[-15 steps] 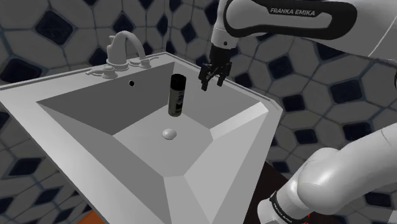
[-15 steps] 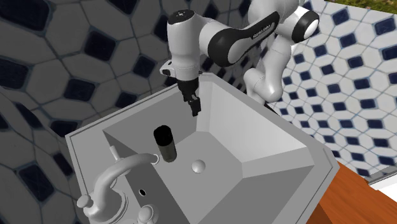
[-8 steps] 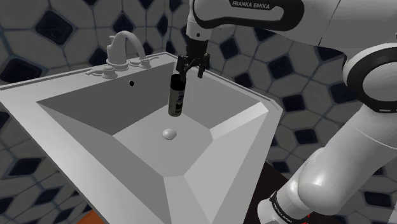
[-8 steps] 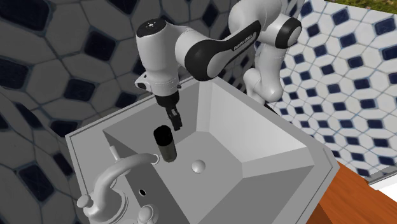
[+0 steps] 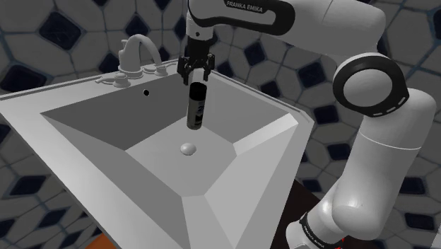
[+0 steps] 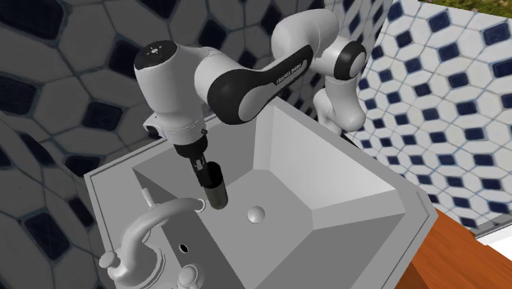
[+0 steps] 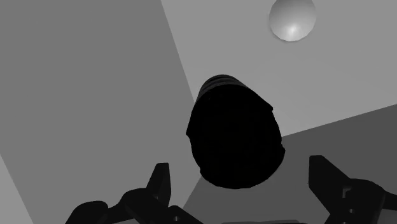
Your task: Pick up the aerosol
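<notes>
Directly over the aerosol [image 5: 196, 107] hangs the claw [image 5: 197, 78], pointing straight down, its two black fingers [image 7: 161, 182] spread wide apart and holding nothing. In the wrist view the claw [image 7: 240, 168] frames the aerosol [image 7: 235, 140] from above: the can's round black top lies in the gap between the fingers, and neither finger touches it. In the second exterior view the claw [image 6: 201, 170] sits just at the can's upper edge; I cannot tell whether the tips are level with the cap or slightly above it.

The aerosol [image 6: 217, 188] is a dark can with a black cap and a paler label band. It stands upright inside the sink [image 5: 240, 152], on the flat bottom close to the basin's rear slope. A rounded drain stopper [image 5: 187, 148] sits near the can on the basin floor, apart from it. The sink is plain white and grey with steep angled walls. On its rear ledge stands a curved faucet [image 5: 138, 51], with a small dark overflow hole [image 5: 146, 92] in the wall below it.

The white arm [image 5: 367, 134] arches over the basin from the stand at the shoulder view's lower right. Hexagon-patterned tiles [image 5: 56, 32] with dark blue centres cover the walls.
</notes>
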Robot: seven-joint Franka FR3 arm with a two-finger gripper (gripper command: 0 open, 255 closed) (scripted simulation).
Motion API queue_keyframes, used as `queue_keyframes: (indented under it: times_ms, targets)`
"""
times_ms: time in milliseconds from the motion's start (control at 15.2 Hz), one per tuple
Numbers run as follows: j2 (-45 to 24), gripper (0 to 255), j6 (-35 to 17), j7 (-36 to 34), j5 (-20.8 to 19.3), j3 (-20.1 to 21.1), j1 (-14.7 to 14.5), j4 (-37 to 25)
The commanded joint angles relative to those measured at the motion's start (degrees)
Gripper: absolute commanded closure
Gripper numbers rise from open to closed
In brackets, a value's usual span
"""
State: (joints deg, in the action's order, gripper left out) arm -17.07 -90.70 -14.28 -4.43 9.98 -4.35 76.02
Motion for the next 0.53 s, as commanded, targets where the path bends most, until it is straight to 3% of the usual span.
queue_keyframes:
  times_ms: [0,330,396,462]
  targets:
    - [0.10,0,-1.60,-0.03,-0.01,-0.03,0.07,1.67]
    - [0.56,0,-4.56,-0.10,0.06,-0.06,0.22,5.09]
    - [0.64,255,-4.62,-0.06,0.07,-0.07,0.25,5.23]
    - [0.67,255,-4.65,-0.04,0.07,-0.08,0.27,5.29]
